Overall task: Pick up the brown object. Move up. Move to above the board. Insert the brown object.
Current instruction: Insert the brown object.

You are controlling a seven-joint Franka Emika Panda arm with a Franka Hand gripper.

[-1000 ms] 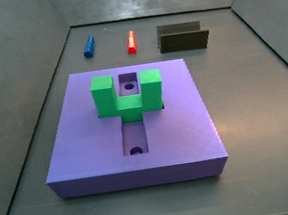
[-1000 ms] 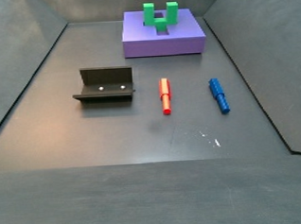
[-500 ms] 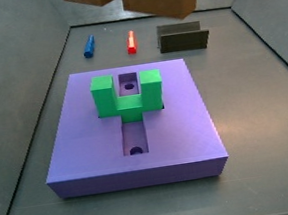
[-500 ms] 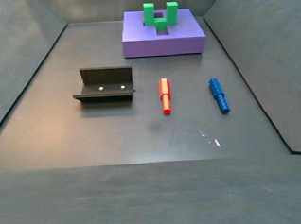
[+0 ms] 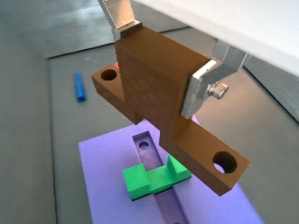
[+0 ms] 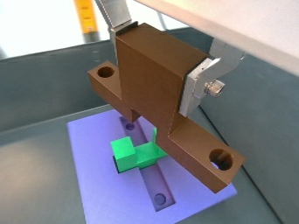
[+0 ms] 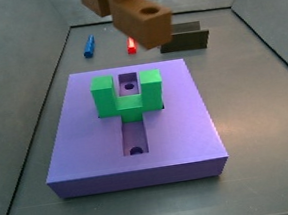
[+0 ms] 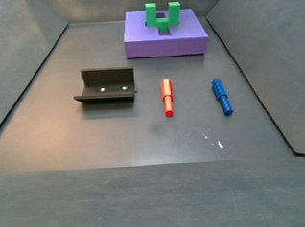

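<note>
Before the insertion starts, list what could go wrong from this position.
1. The green U-shaped block already stands on the board's groove. The brown object, held in the gripper above, may hit it while descending.
2. In a side view the brown object hangs rotated out of line over the board's far edge, so it may jam unless turned straight.
3. The fingers clamp only the raised middle block; the long strip could pivot on contact.
</note>
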